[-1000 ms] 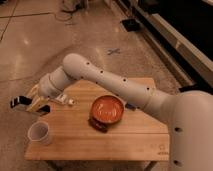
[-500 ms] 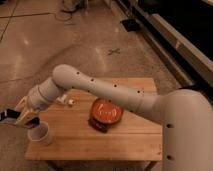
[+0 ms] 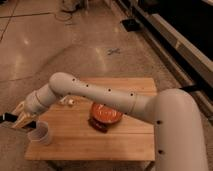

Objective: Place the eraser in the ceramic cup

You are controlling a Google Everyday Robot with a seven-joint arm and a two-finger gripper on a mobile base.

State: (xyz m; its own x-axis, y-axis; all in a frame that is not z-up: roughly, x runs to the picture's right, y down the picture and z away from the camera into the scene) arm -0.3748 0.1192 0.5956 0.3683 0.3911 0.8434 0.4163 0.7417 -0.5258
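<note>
Now, left to right:
Gripper: mine (image 3: 21, 119), at the table's left edge, out past the corner, at about ten o'clock from the cup. My jaws stand a little open.
Eraser: a dark block (image 3: 7, 117) shows at my gripper's nine o'clock side, off the table's edge; whether I grip it I cannot tell.
Cup: white (image 3: 40, 133), upright on the table's front-left corner, just beside my gripper at its four o'clock.
Arm: mine (image 3: 95, 92), white, reaching from the right across the table towards nine o'clock.
Small white item: (image 3: 70, 101) on the wood, under my arm.
Bowl: orange-red (image 3: 106, 113), mid-table, at three o'clock from the cup.
Table: wooden (image 3: 85, 145).
</note>
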